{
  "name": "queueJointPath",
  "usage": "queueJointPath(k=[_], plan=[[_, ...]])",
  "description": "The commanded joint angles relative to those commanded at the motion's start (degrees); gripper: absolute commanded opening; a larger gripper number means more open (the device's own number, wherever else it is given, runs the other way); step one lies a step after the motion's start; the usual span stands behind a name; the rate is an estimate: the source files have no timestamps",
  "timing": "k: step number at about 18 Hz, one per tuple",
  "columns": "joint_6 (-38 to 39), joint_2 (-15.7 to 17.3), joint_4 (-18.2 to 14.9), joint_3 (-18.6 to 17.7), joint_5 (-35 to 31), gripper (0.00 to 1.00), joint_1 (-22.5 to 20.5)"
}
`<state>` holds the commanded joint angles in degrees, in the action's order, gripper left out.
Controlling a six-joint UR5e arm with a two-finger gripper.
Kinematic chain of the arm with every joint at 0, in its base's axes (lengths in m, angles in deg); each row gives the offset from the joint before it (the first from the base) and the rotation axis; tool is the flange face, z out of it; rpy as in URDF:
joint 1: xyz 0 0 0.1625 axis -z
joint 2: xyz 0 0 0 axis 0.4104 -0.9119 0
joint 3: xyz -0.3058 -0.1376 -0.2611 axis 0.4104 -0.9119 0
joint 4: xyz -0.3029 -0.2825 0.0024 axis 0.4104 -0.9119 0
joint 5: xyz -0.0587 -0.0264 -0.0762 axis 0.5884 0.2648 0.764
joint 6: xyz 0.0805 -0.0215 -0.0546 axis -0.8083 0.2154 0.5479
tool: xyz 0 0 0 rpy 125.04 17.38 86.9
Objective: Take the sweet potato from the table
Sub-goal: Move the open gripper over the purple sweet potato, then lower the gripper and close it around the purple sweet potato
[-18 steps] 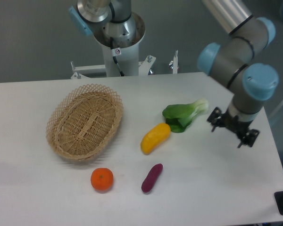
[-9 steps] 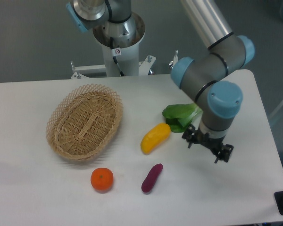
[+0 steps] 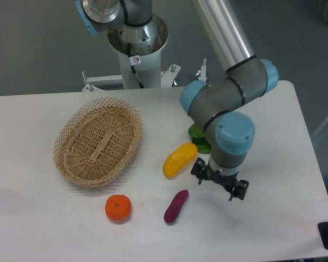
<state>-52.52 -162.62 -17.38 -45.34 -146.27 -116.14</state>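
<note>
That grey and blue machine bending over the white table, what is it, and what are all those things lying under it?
It is a robot arm, grey tubes joined by blue-capped joints, filmed by one fixed camera looking down at the table from the front. At its tip sits a black two-finger gripper, its "hand". It hangs above the white table and holds nothing; whether its fingers are open is hard to tell here. On the table lie a woven wicker basket with nothing in it, a round orange fruit, a yellow oblong vegetable, a leafy green vegetable mostly hidden behind the arm, and a small dark purple sweet potato, just left of and below the gripper.
</note>
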Motion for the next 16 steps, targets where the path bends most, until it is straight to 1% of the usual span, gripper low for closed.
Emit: queueJointPath(k=[3,4,8,11,14,15,16], plan=[[2.12,-0.79,0.00,0.18,0.35,1.00,0.88],[2.21,-1.14,0.00,0.27,1.05,1.00,1.67],[2.65,-1.67,0.00,-0.35,4.74,1.00,2.03],[2.82,-2.90,0.26,-0.26,4.75,1.00,3.17],[3.53,-3.52,0.97,-0.44,4.75,1.00,3.35],[3.70,-3.78,0.97,-0.44,4.75,1.00,3.70],[3.70,-3.96,0.88,-0.52,4.75,0.95,3.96]])
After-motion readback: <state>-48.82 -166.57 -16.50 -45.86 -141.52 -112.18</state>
